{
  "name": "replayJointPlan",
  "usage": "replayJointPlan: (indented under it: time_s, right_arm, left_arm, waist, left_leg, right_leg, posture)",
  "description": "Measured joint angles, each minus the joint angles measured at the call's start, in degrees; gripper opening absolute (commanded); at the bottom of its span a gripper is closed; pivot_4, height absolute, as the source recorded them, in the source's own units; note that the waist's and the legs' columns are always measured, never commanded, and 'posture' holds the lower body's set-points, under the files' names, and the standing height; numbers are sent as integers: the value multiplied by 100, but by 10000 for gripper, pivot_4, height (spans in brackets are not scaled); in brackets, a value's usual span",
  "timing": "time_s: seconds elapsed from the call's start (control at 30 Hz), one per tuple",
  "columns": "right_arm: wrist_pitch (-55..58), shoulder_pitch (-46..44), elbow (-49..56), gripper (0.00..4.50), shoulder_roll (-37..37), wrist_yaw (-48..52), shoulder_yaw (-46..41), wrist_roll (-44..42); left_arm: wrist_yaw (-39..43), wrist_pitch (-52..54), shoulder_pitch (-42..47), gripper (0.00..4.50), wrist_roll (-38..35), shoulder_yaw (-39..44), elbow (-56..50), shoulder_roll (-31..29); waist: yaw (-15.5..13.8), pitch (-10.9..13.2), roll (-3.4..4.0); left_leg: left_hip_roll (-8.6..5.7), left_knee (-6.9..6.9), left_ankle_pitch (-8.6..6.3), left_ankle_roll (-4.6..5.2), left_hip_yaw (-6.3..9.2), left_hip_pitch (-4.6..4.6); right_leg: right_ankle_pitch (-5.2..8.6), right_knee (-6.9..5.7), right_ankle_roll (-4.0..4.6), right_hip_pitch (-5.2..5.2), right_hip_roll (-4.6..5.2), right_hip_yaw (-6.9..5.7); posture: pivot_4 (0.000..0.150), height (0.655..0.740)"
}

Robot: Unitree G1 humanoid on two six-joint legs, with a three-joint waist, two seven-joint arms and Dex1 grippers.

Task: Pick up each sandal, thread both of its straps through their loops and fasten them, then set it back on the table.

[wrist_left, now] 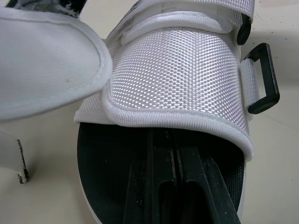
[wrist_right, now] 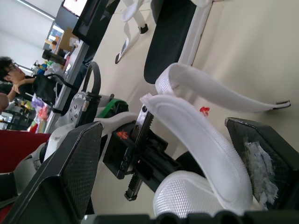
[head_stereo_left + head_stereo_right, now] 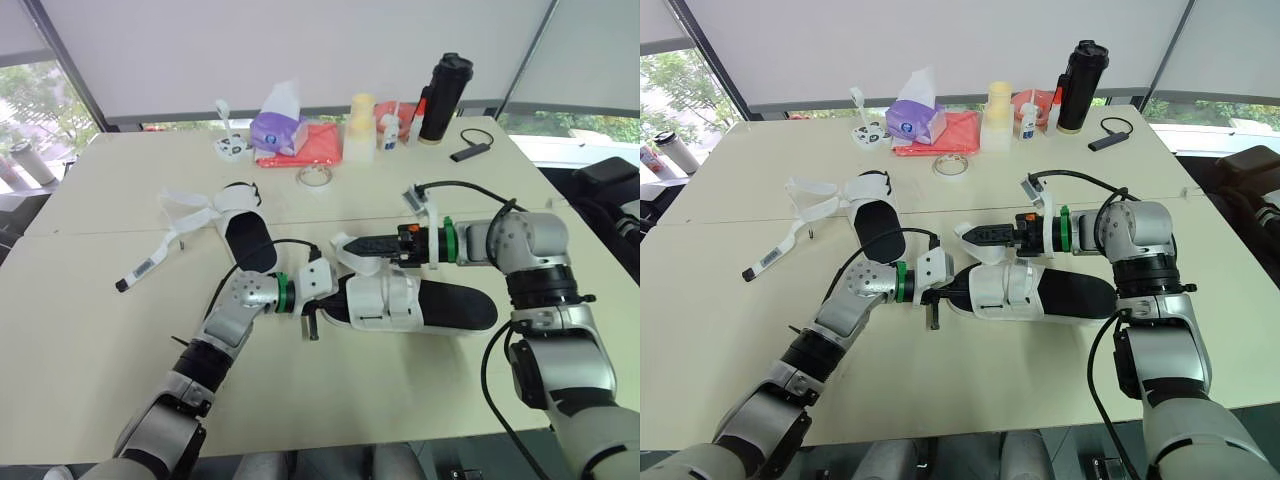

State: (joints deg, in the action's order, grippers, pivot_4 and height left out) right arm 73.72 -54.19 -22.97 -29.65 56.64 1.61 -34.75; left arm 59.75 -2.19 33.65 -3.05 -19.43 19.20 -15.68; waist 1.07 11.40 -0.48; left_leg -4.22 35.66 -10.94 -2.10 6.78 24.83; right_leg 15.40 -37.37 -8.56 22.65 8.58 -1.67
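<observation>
Mid-table, sandal (image 3: 420,303), open tabletop (image 3: 100,350) around

Office, pale tables (image 3: 80,330), roller blinds (image 3: 300,50), seated person (image 2: 11,77)

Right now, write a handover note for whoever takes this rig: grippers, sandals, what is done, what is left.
Left gripper: at one end of the near sandal, over its black sole.
Right gripper: open, with that sandal's loose white strap between its fingers.
Black loop on the near sandal: nothing through it.
Second sandal: further left on the table, its straps spread loose.
Done: no fastened strap can be confirmed yet.
Left: thread and fasten both straps on each sandal, then set each down.
</observation>
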Motion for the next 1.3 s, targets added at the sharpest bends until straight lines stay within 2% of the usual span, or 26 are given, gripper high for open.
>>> replayJointPlan:
  time_s: [0.27,0.53,0.7,1.3]
  right_arm:
    - [-996,-29,-189,44768,-84,429,895,672]
    - [-1209,-308,-635,44768,-58,688,900,819]
    - [-1413,-824,-1377,44768,183,853,784,891]
    - [-1846,-1332,-2602,44768,594,1205,475,1162]
  left_arm:
    - [-33,-1,-15,0,2,-1,-9,25]
    - [-60,-4,-32,0,0,0,-19,30]
    - [-74,-28,-33,0,2,0,-17,51]
    - [-129,-94,-33,0,7,-1,-3,71]
  waist:
    - [4,0,0]
    - [2,0,0]
    - [1,0,0]
    - [7,0,1]
  left_leg:
    - [0,1,0,0,0,0]
    - [0,1,0,-1,0,0]
    - [0,1,1,-1,1,0]
    - [-1,-1,1,-3,0,0]
  right_leg:
    - [0,0,0,0,0,0]
    - [0,0,0,0,0,0]
    - [0,0,0,0,-1,0]
    - [-1,-3,1,3,-1,0]
  posture:
    - [1500,7400]
    - [1500,7400]
    - [1500,7400]
    - [1500,7400]
